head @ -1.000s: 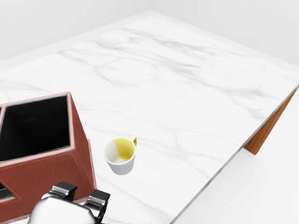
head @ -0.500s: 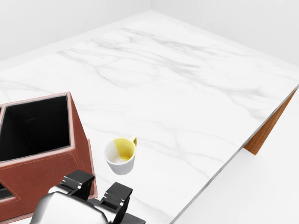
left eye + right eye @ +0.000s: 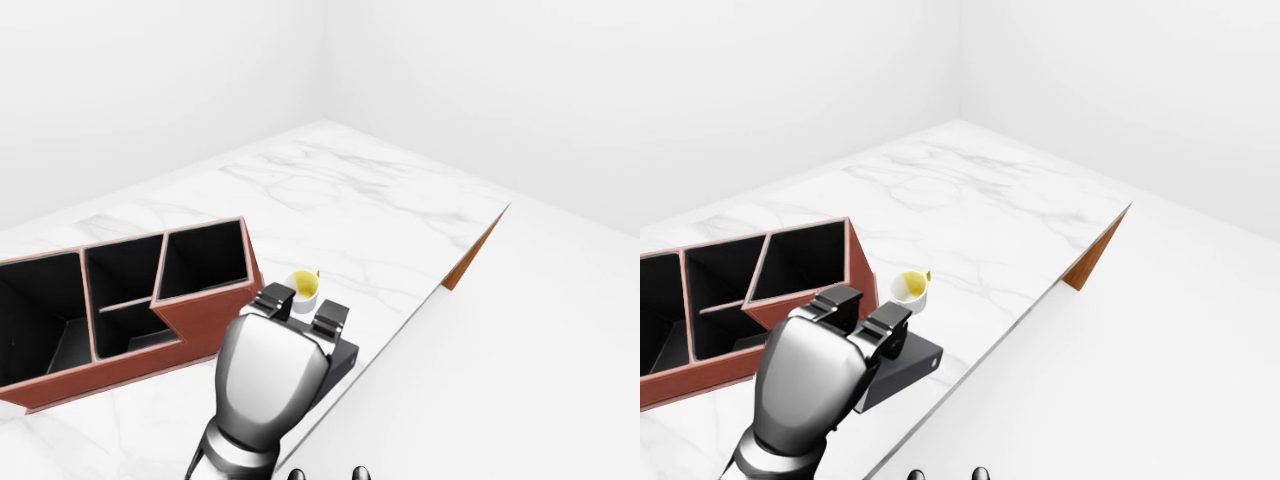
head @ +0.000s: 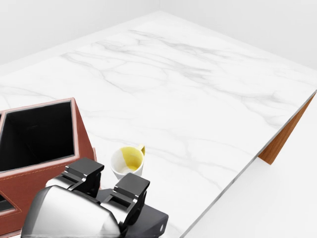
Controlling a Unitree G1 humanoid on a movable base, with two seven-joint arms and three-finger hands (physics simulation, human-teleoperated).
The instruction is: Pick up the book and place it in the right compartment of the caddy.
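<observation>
Left hand [image 3: 865, 325] sat low in the right-eye view, fingers wrapped over the dark book [image 3: 902, 366] — apparently gripping it, near the table [image 3: 990, 200] edge. Caddy [image 3: 205, 330] just left; its right compartment [image 3: 200, 262] was open. Right hand not visible. Risk: mug [image 4: 128, 166] stood just beside the fingers — a swing could topple it.

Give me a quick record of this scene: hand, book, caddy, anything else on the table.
hand: left hand, fingers curled over the book
book: dark book, appears gripped, near the table's edge
caddy: red-brown caddy, right compartment empty
other: white cup with yellow inside, beside the caddy
surface: marble table
</observation>
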